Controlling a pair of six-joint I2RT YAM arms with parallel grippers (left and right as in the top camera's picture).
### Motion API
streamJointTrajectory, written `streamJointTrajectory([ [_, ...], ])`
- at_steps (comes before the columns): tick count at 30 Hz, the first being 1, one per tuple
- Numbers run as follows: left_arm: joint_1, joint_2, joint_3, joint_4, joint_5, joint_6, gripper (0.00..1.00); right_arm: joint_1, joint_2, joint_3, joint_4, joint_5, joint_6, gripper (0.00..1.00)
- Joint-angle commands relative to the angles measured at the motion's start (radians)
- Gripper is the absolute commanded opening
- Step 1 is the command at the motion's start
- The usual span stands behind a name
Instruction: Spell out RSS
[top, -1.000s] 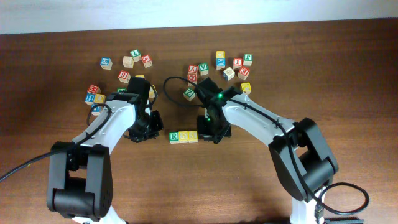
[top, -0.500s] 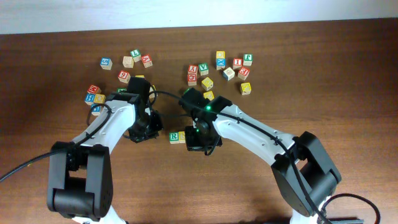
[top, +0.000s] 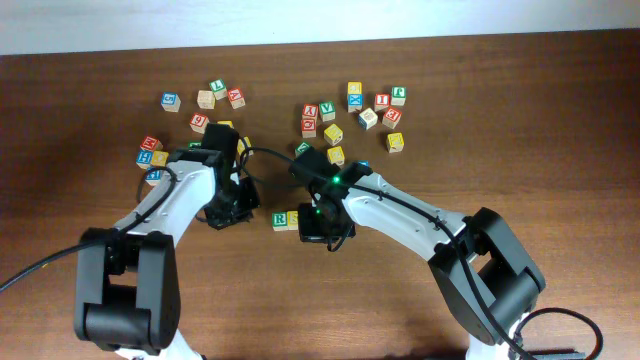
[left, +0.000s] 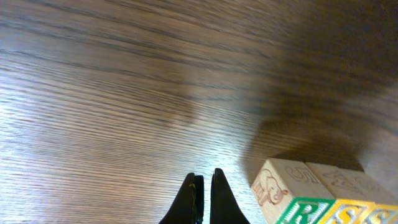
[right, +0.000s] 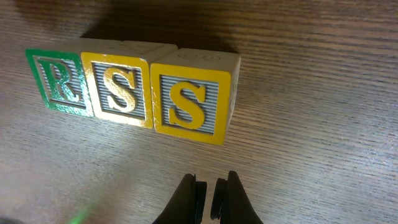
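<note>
In the right wrist view three letter blocks stand in a touching row: a green R block, a yellow S block and a second yellow S block. My right gripper is shut and empty, just in front of the second S. In the overhead view only the R block and part of the first S block show, because the right arm covers the rest. My left gripper is shut and empty, left of the row; the R block shows at that view's lower right. In the overhead view the left gripper sits left of the R.
Loose letter blocks lie scattered at the back: a group at the back left, a group by the left arm and a group at the back middle. A black cable loops between the arms.
My right arm has swung left and now hangs over the block row, hiding the second S block from the overhead view. The left arm has hardly moved.
</note>
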Motion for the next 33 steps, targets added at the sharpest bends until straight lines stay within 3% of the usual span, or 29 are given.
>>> streamJointTrajectory([
  [1,0.036,0.018,-0.009,-0.005,0.003,-0.031,0.00,-0.003,0.022,-0.007,0.009,-0.005,0.012,0.04],
  [33,0.047,0.018,-0.009,-0.020,0.003,-0.030,0.00,-0.002,0.041,-0.007,0.072,0.003,0.012,0.04],
])
